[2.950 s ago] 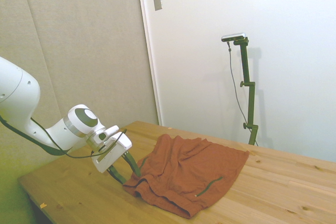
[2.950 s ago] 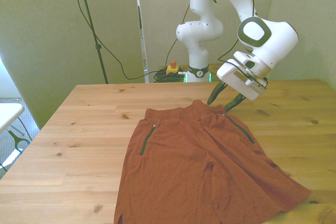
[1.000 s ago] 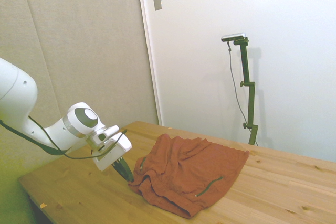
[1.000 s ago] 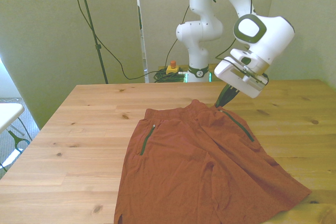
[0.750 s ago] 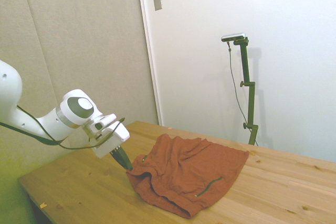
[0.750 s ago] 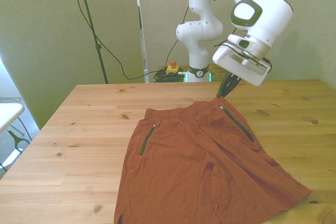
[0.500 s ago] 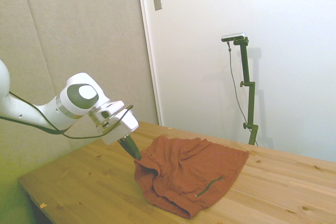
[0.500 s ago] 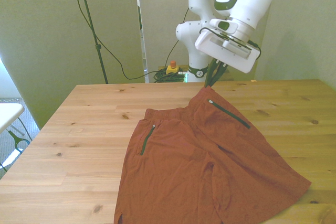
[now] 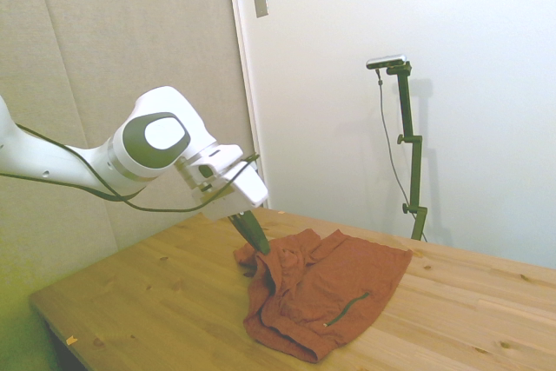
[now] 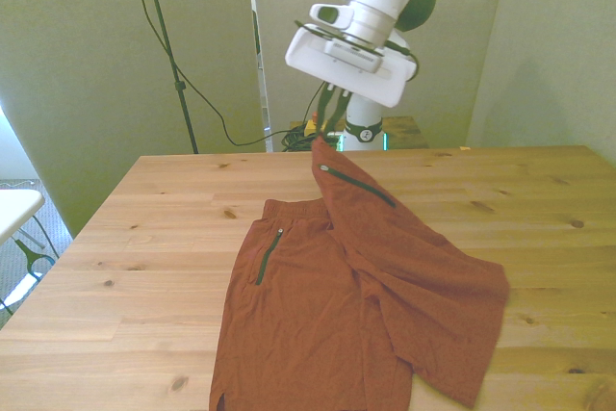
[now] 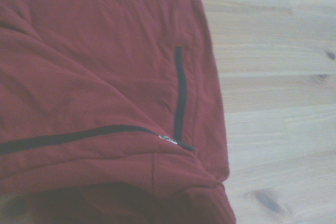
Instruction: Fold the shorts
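The shorts (image 10: 318,324) lie on the counter (image 10: 144,238), but one waistband corner is now lifted clear and carried toward the front view's left, so that leg drapes over the other half; half a second ago it hung farther toward the right. The hand (image 10: 330,130) is clamped on that corner, higher than before. Bare wood lies open on both sides of the shorts, whose hem reaches the counter's near edge.

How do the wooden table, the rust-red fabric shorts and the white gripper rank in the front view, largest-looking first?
1. Wooden table
2. Rust-red fabric shorts
3. White gripper, though its height and distance from the camera make its apparent size less certain.
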Tool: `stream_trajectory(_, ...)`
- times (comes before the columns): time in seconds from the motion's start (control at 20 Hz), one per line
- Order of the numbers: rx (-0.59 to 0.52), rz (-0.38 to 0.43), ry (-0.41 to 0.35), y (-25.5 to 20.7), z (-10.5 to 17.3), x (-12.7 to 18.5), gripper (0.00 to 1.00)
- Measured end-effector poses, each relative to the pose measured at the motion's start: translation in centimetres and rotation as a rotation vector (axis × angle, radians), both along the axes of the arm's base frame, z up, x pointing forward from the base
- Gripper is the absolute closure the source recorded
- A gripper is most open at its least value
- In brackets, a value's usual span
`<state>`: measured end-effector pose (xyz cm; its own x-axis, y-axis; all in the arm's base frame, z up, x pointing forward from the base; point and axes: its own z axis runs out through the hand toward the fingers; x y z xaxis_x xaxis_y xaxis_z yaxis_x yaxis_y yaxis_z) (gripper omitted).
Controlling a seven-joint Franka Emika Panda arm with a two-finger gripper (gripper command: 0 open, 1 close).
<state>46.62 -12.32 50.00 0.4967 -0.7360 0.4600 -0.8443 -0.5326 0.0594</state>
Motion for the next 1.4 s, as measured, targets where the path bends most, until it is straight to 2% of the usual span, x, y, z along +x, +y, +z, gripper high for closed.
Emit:
stream_trajectory(0.1, 0.012, -0.032, 0.02, -2.6, -1.7, -0.4, 1.0)
stream_trajectory(0.2, 0.031, -0.058, 0.041, -5.2, -4.7, -0.5, 1.0)
stream_trajectory(0.25, 0.042, -0.072, 0.05, -6.6, -6.5, -0.5, 0.0)
stream_trajectory(0.4, 0.08, -0.11, 0.079, -9.7, -11.5, 0.1, 0.0)
stream_trajectory(0.55, 0.09, -0.127, 0.1, -11.0, -13.9, 1.0, 0.0)
stream_trajectory(0.85, 0.084, -0.131, 0.102, -11.5, -13.7, 1.2, 0.0)
stream_trajectory(1.0, 0.029, -0.117, 0.127, -11.6, -12.0, 0.7, 0.0)
stream_trajectory(1.1, -0.034, -0.076, 0.123, -10.8, -9.8, 0.6, 0.0)
stream_trajectory(1.25, -0.152, 0.057, 0.111, -6.9, -7.2, 1.7, 0.0)
stream_trajectory(1.4, -0.276, 0.2, 0.094, -0.6, -7.5, 3.6, 0.0)
